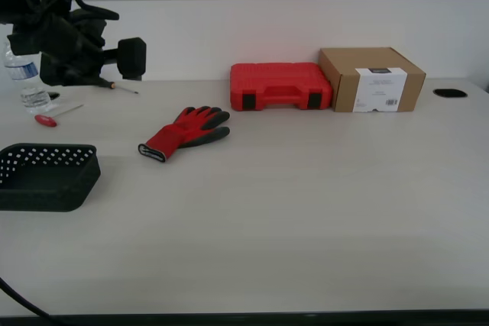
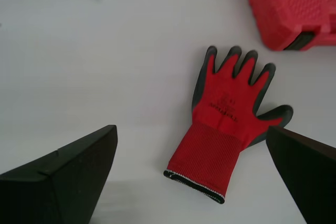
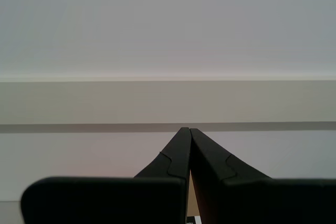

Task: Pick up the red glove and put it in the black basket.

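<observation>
The red glove (image 1: 186, 131) lies flat on the pale table, back up, cuff toward the exterior view's left. The black basket (image 1: 46, 188) stands empty near the table's left edge, apart from the glove. In the first wrist view my first gripper (image 2: 191, 135) is open and empty, held high above the glove (image 2: 226, 114), which lies between its two fingers. My second gripper (image 3: 189, 129) is shut on nothing and faces a bare wall. A black arm (image 1: 69, 36) hangs over the table's far left corner in the exterior view.
A rigid red case (image 1: 280, 85) and a cardboard box (image 1: 372, 79) stand behind the glove. A water bottle (image 1: 27, 82), a red-handled tool (image 1: 47, 120) and a thin screwdriver (image 1: 122, 87) lie at far left. The case (image 2: 294, 6) shows in the first wrist view.
</observation>
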Tool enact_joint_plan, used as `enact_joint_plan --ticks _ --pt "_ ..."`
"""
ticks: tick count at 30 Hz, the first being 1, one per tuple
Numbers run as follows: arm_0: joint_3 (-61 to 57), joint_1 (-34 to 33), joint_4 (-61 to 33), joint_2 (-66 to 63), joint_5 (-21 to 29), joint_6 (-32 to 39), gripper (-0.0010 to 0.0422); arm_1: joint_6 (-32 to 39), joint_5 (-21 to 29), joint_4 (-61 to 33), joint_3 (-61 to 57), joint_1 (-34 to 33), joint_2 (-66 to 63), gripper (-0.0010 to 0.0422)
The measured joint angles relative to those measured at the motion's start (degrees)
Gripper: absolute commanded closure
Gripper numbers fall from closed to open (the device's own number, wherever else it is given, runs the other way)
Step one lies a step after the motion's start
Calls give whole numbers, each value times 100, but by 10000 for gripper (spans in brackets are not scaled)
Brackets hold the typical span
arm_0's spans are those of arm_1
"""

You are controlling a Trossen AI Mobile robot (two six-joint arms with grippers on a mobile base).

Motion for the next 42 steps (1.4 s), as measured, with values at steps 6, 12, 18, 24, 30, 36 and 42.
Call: enact_joint_plan --ticks 6,12,18,24,30,36,42 --pt "0 4 -2 0 0 0 412 -35 181 -125 450 -61 800 92" --pt "0 4 -2 0 0 0 412 -46 396 -219 962 -343 1537 105" --pt "0 0 -2 0 0 0 412 -120 389 -422 1532 -713 2221 19" --pt "0 2 -2 0 -2 0 412 -129 391 -1126 2225 -938 2885 46" --pt "0 0 -2 0 0 0 412 -127 485 -1318 2474 -1001 3228 103" --pt "0 0 -4 0 0 0 412 -116 494 -1320 2483 -1003 3233 246" --pt "0 4 -4 0 0 0 412 -15 498 -1349 2483 -1003 3233 401"
